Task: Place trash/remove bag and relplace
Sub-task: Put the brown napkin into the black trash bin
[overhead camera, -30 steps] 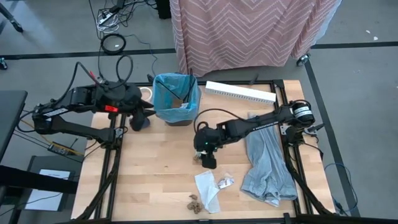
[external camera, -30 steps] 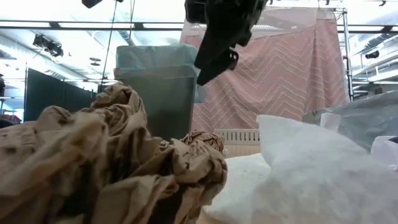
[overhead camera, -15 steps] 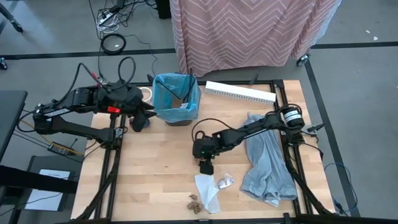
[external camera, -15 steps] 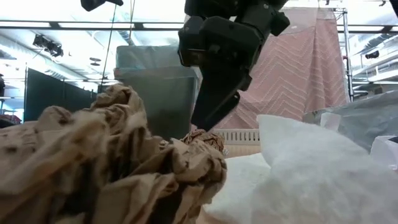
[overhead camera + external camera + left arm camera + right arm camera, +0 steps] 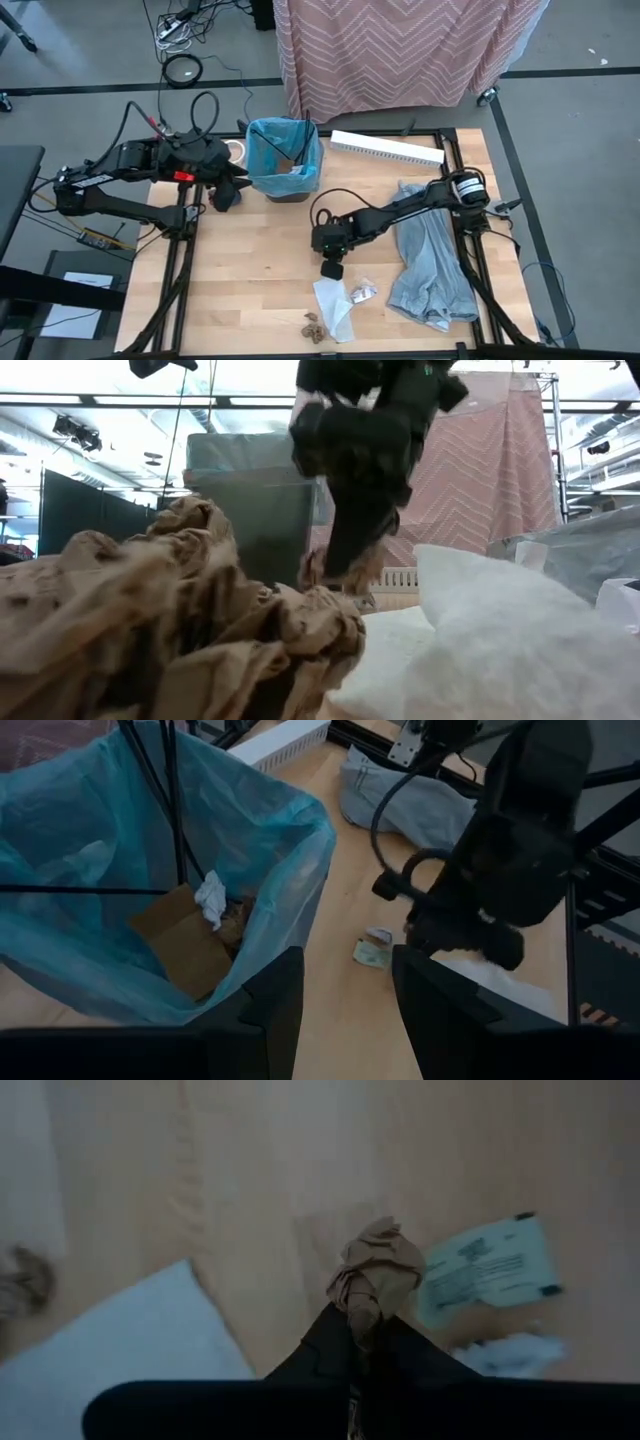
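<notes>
Risk: right gripper (image 5: 365, 1342) pinches brown lump (image 5: 375, 1275) only by its tip | I fear it slips before bin (image 5: 283, 160) | left gripper (image 5: 345, 990) released, waiting beside bin

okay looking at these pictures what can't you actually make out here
- Bottom of the bin: high view shows only part; the blue bag hides the rest.
- Print on the small label: right wrist view, too small to read.
- Table surface in the low view: crumpled brown paper and white paper fill the foreground.
- Brown scrap held by the right gripper: hidden from above by the gripper.
</notes>
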`<action>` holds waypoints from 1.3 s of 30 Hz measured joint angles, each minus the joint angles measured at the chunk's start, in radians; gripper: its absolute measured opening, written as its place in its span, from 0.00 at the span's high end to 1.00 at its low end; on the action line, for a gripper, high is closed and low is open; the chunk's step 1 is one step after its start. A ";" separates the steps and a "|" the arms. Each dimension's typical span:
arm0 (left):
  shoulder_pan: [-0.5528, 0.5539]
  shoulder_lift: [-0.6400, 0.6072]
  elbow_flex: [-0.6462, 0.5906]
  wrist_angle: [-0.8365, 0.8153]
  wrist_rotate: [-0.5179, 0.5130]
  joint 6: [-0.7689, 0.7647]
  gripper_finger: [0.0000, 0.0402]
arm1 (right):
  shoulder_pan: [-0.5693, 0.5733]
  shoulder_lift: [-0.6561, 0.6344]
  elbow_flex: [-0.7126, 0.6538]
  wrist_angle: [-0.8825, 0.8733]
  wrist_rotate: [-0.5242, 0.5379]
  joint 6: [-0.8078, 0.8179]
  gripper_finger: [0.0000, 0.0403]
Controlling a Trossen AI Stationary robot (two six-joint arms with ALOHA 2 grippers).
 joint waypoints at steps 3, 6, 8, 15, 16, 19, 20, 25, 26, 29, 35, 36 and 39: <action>0.000 0.000 0.000 0.000 0.000 0.000 0.60 | 0.000 -0.043 0.054 -0.061 0.001 0.000 0.97; 0.000 0.000 0.000 0.002 0.000 0.000 0.60 | -0.001 -0.107 0.130 -0.117 0.002 -0.008 0.99; 0.000 0.000 0.000 0.001 0.000 -0.001 0.60 | -0.002 -0.151 0.193 -0.138 0.013 -0.012 0.98; 0.000 0.000 0.000 0.004 -0.008 0.000 0.60 | -0.076 -0.235 0.458 -0.147 0.209 -0.206 0.99; 0.000 0.000 0.000 0.006 -0.009 0.000 0.60 | -0.099 -0.235 0.491 -0.147 0.237 -0.246 0.99; 0.000 0.000 0.000 0.008 -0.021 0.000 0.60 | -0.197 -0.216 0.568 -0.107 0.257 -0.323 1.00; 0.000 0.000 0.000 0.007 -0.023 0.000 0.60 | -0.232 -0.210 0.577 -0.106 0.254 -0.335 1.00; 0.000 0.000 0.000 0.006 -0.027 -0.001 0.60 | -0.405 -0.158 0.581 -0.043 0.144 -0.351 0.96; 0.000 0.000 0.000 0.005 -0.028 -0.001 0.60 | -0.431 -0.147 0.582 -0.037 0.120 -0.351 0.94; 0.000 0.000 0.000 0.004 -0.031 -0.001 0.60 | -0.481 -0.107 0.582 -0.045 0.069 -0.359 0.86; 0.000 0.000 0.000 0.003 -0.031 -0.002 0.60 | -0.503 -0.050 0.581 -0.052 -0.033 -0.432 0.66; 0.000 0.000 0.000 0.003 -0.031 -0.002 0.60 | -0.498 -0.048 0.580 -0.064 -0.035 -0.440 0.62; 0.000 0.000 0.000 0.003 -0.032 -0.003 0.60 | -0.484 -0.047 0.581 -0.059 -0.034 -0.472 0.52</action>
